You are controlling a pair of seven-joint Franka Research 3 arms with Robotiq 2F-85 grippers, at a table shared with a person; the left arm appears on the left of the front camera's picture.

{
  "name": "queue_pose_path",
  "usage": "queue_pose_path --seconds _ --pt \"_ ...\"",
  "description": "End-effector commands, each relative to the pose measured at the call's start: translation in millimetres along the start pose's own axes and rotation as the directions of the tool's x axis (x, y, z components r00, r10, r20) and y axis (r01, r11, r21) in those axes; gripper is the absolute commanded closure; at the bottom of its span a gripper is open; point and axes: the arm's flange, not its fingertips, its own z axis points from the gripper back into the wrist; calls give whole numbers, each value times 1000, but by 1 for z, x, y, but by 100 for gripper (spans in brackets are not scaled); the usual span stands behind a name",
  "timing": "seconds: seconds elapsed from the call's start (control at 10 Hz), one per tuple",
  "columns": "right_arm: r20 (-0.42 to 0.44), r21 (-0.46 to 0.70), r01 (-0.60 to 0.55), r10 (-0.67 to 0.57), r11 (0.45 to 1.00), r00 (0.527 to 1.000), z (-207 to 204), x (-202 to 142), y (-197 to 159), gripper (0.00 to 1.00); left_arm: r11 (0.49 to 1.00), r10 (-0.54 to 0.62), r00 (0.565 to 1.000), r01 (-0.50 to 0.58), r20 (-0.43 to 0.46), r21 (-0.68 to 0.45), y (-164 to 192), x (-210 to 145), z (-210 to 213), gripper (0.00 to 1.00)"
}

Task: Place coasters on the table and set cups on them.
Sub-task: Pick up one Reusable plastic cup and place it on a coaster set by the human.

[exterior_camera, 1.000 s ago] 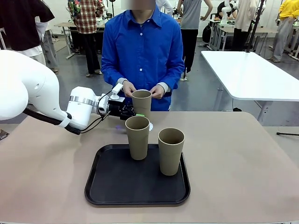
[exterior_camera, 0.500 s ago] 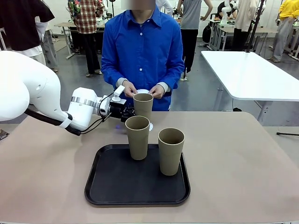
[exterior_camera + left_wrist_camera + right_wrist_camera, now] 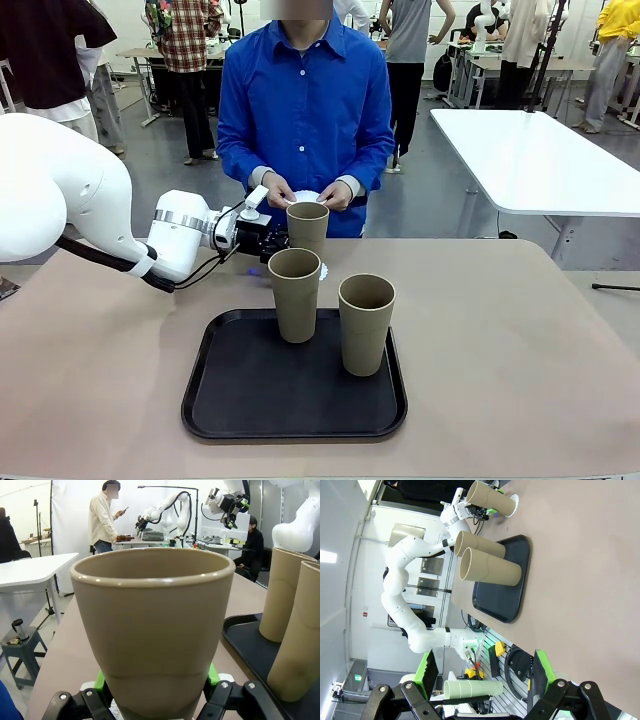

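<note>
My worry is the landing. The cup [image 3: 306, 225] is clamped low on its wall by my left end effector [image 3: 275, 240], and its foot is hidden behind the nearer tray cup [image 3: 295, 295]. I cannot tell whether it sits square over the coaster [image 3: 321, 270] lying just past the black tray [image 3: 230, 400] — off-centre, it could skid the paper or tip on release. The person's hands [image 3: 335, 195] hover just behind its rim, so a bump is possible. The left arm reaches in low and level over the table [image 3: 500, 330]; the right end effector [image 3: 485, 675] hangs wide and empty, well apart.
</note>
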Motion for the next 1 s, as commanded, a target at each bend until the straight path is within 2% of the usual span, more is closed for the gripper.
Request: queue_pose_path --seconds 0.0,0.5,0.6,0.9 --pt "10 15 -12 12 1000 1000 1 1 0 0 1000 -12 1000 12 -1 8 10 0 -2 16" --pt "10 15 -12 12 1000 1000 1 1 0 0 1000 -20 1000 20 3 -13 13 1 -1 16" --pt "10 15 -12 12 1000 1000 1 1 0 0 1000 -10 1000 11 7 -18 13 1 0 0" --pt "10 15 -12 12 1000 1000 1 1 0 0 1000 -6 1000 6 12 -28 14 3 0 0"
